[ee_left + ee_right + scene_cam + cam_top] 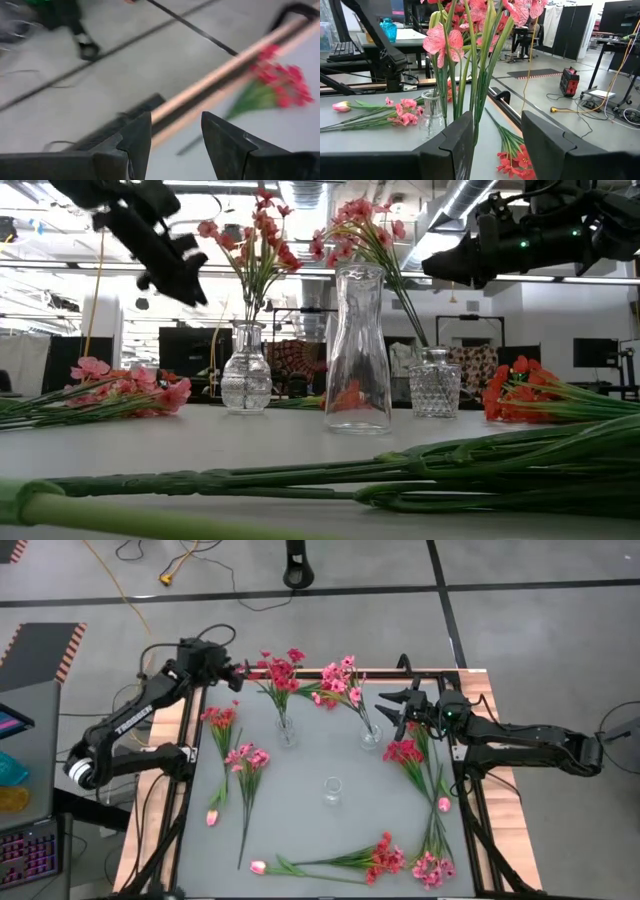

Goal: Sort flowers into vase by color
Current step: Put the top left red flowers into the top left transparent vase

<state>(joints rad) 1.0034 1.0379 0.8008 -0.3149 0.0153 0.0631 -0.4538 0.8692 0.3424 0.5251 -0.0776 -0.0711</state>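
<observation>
Grey table [300,830] fills the middle of the high view, with the two dark arms reaching in from its sides.

The left gripper [238,673] hangs near the table's 11 o'clock corner, just beside the red blossoms. In the left wrist view its fingers [134,140] stand apart with a clear gap and nothing between them; a red spray lies farther off on the table.

The right gripper [388,706] hovers at about 2 o'clock, just beside the pink bouquet. In the right wrist view its fingers [451,145] are also parted and grip nothing; the green stems rise just beyond the gap, and whether they touch the fingers cannot be told.

Flowers lie round the table's edge: red and pink sprays [240,758] at 9 o'clock, a red spray [405,752] at 3 o'clock, more sprays [385,858] at 5 o'clock, and a tulip bud [258,867] at 7 o'clock.

Three glass vases stand upright. One at 11 o'clock [286,730] holds red flowers [280,670]; one toward 1 o'clock [370,735] holds pink flowers [338,680]; a tall clear vase [332,790] at the centre holds none.
</observation>
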